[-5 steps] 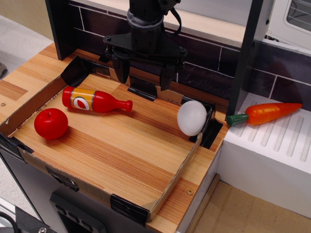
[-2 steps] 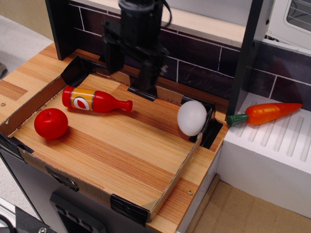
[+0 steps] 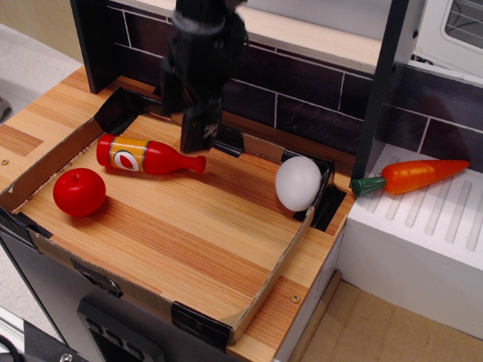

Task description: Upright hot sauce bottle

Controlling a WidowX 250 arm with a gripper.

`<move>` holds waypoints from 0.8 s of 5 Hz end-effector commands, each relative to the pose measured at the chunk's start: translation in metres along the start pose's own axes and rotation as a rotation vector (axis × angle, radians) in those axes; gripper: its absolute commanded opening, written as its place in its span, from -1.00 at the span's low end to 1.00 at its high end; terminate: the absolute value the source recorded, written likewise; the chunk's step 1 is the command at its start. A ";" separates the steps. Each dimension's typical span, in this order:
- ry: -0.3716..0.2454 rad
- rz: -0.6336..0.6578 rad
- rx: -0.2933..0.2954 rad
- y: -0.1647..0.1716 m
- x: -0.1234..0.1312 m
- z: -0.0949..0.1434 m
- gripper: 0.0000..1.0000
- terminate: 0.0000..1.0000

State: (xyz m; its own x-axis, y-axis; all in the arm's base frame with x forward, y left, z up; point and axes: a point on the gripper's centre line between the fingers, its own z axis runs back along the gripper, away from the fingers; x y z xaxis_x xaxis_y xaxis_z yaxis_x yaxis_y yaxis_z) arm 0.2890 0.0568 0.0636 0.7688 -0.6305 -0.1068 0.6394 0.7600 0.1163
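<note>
Nearest on the wooden surface (image 3: 173, 241), a broad bare stretch runs inside the low cardboard rim (image 3: 272, 279). Left, a red apple (image 3: 78, 191) sits close to the rim. Beyond it the hot sauce bottle (image 3: 147, 156) lies flat on its side, cap pointing right, label up. Right, a white egg (image 3: 298, 183) rests against the rim's far right corner. The gripper (image 3: 187, 121) hangs just above the bottle's cap end, turned edge-on; it stands wide open. Farthest right, a carrot (image 3: 413, 175) lies on the white rack (image 3: 430, 241).
</note>
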 end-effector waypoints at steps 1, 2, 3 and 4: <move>-0.174 -0.462 -0.004 0.001 0.010 -0.006 1.00 -1.00; -0.211 -0.549 -0.024 0.003 0.011 -0.007 1.00 -1.00; -0.222 -0.559 -0.051 0.007 0.012 -0.014 1.00 -1.00; -0.181 -0.556 -0.059 0.015 0.015 -0.025 1.00 -1.00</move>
State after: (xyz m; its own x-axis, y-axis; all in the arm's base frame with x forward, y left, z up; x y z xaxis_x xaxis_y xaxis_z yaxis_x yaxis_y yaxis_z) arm 0.2971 0.0633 0.0251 0.3120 -0.9496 0.0316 0.9501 0.3118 -0.0117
